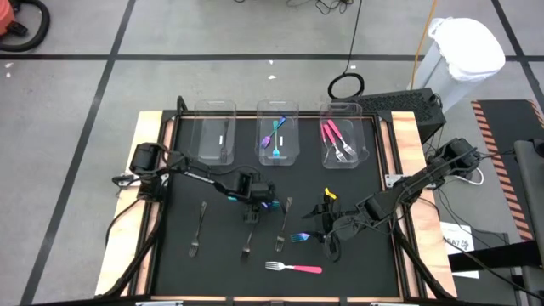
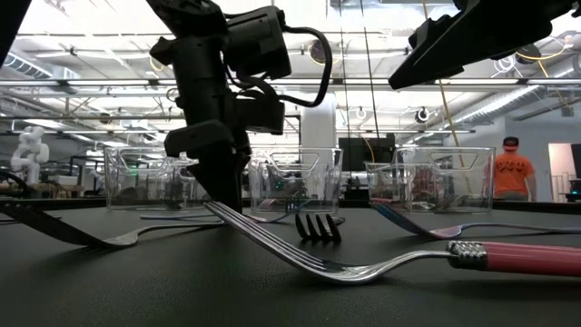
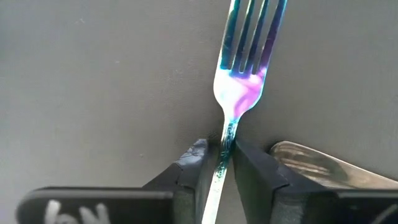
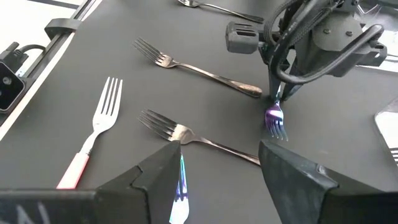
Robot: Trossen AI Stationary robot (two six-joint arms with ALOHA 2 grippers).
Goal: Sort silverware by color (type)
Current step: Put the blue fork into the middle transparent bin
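With pink-handled forks (image 1: 336,140) binned at one o'clock, several plain silver forks (image 1: 197,228) remain while the left gripper (image 3: 226,160) clamps an iridescent blue-purple fork (image 3: 244,56); right gripper (image 4: 217,163) gapes.

Iridescent teal-purple fork (image 3: 241,74), pink-handled fork (image 1: 293,268), silver forks (image 1: 198,228) on black mat (image 1: 357,191).

Overhead camera straight down on the whole bench (image 1: 272,183), low camera at bench level facing the room, left wrist camera close above its fingers (image 3: 252,165), right wrist camera farther back, sharing the iridescent fork (image 4: 275,118)
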